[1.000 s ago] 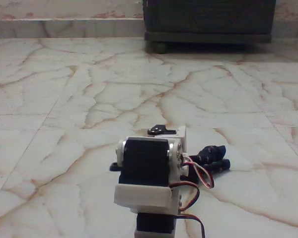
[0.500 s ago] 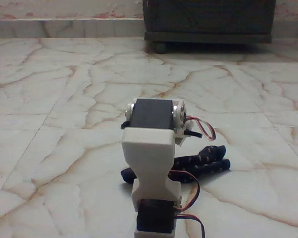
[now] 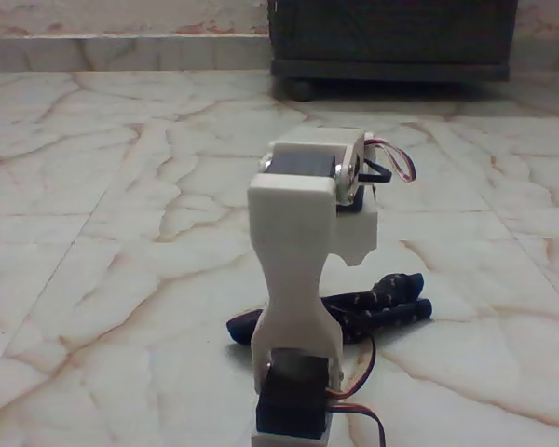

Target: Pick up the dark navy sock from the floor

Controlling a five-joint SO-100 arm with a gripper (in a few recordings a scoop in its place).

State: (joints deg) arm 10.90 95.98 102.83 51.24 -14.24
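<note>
Fixed view, low and close to the floor (image 3: 121,186): glossy cream marble tiles with reddish-brown veins and thin grout lines. White arm (image 3: 298,270) upright in the near centre, seen from behind, with a black servo block at its base near the bottom edge and another in the raised joint at the top; red, white and black wires along its right side. Gripper hanging down from that joint, partly hidden by the arm itself; cannot tell whether open or closed. Dark navy sock (image 3: 382,303) flat on the floor just behind the arm's base, folded and speckled, extending out to both sides of the arm, longer toward the right. Dark cabinet (image 3: 391,37) at the far edge of the floor, against the wall.
</note>
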